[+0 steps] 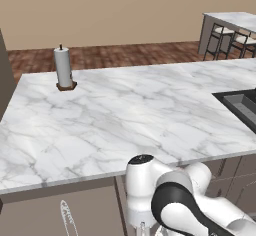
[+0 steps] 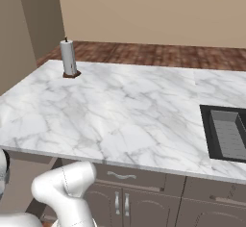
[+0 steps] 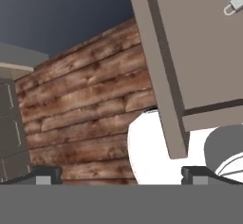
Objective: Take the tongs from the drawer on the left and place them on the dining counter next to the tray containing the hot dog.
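Tongs first: we read the slim silvery-grey metal tongs (image 1: 67,219) as the pale scalloped outline at the bottom left of the left base view. They lie lengthwise in what looks like the pulled-out dark grey-brown drawer (image 1: 30,215), just under the front edge of the white marble counter (image 1: 125,115). Their near end is cut off by the picture edge, so we cannot tell how they are turned along their full length.

We judge them light, stiff and slick, being thin metal with two narrow arms that may spring together under a squeeze. Our best hold would be across both arms near the middle or toward the hinge end, pressing them flat against each other. A grip on the scalloped tips would let them pivot and slip.

Our gripper (image 3: 118,175) has its two dark fingertips (image 3: 45,174) spread wide with nothing between them. It is low beside the cabinets and looks along the brown plank floor (image 3: 80,99) and the open grey-brown drawer with one end (image 3: 232,4) of the tongs in it.

Far off at the upper right stands the long white marble dining counter (image 1: 235,17) with its black-framed stools (image 1: 222,37), well apart from the drawer.
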